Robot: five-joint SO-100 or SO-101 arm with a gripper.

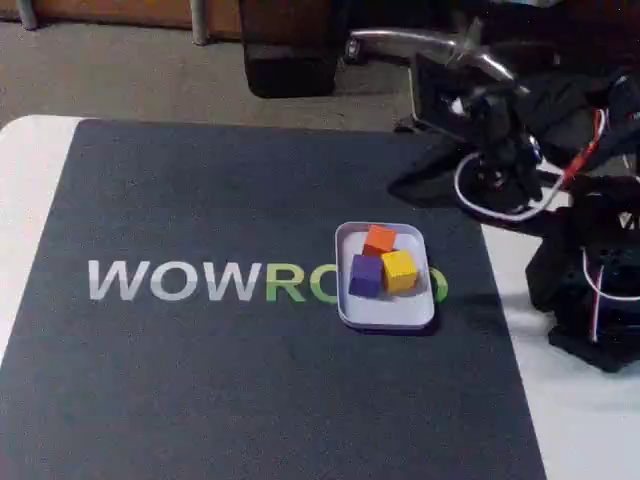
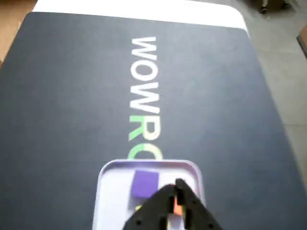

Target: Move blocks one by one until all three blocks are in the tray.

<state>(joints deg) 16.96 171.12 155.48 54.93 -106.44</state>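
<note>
Black jaws [image 2: 178, 203] are poking up from the bottom of the wrist view, nearest of all, and they are sitting together with only a thin crack between them. A bit of orange is showing through that crack, but I cannot tell if they are touching it. From the fixed view the arm [image 1: 520, 140] is reaching in from the right, with the jaws up above the blocks and close to the tray, so I am guessing they are holding nothing.

All three blocks are sitting in the tray [image 1: 390, 314]. The orange block [image 1: 380, 240] is at the far side, the purple block [image 1: 365, 275] and the yellow block [image 1: 399, 270] are side by side in front of it, all touching. The tray is lying on the dark mat [image 1: 200, 380] over the green letters (part of the word is hiding under it).

The blocks are looking light and stiff, with dull sides that should not slip. Taking hold across two flat sides would be best. The job is looking done to me.
</note>
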